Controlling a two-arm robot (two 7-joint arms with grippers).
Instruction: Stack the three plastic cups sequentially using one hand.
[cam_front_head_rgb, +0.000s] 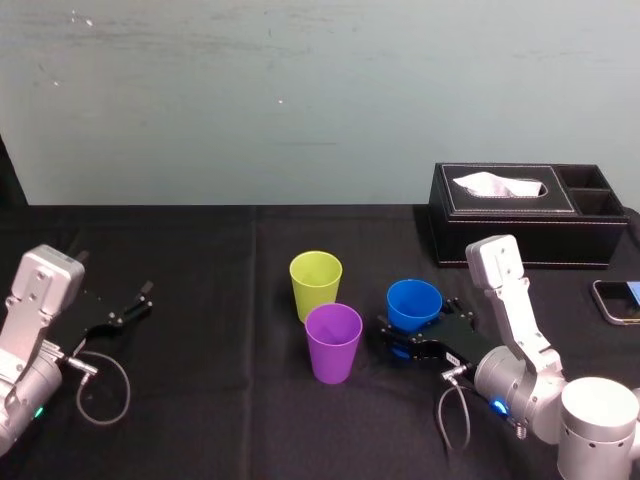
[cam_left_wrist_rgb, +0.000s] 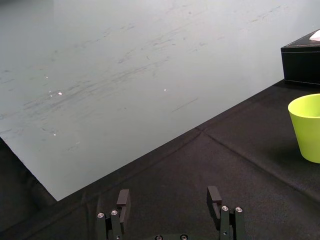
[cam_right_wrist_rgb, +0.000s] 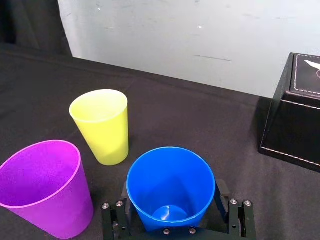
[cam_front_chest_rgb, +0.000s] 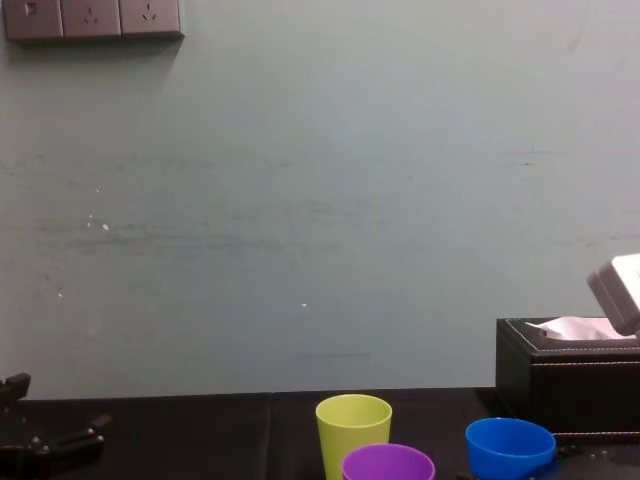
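1. Has the blue cup (cam_front_head_rgb: 414, 303) between the right gripper's (cam_right_wrist_rgb: 171, 195) open jaws, right of the desk's (cam_front_head_rgb: 200, 300) middle.
2. Leaves the purple cup (cam_front_head_rgb: 333, 342) and the yellow-green cup (cam_front_head_rgb: 315, 283) upright mid-desk, apart.
3. Rests the left gripper (cam_left_wrist_rgb: 170, 200), jaws apart, near the left edge.

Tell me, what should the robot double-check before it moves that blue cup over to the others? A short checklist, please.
1. Blue cup sits inside the right gripper: ok.
2. Grip tight enough to lift: not yet, jaws open.
3. Purple cup upright, mouth empty: ok.
4. Yellow-green cup upright, standing apart from the purple cup: ok.
5. Left gripper open, parked at the far left, away from the cups: ok.
6. Tissue box stands farther back than the cups, likely out of the way: ok.
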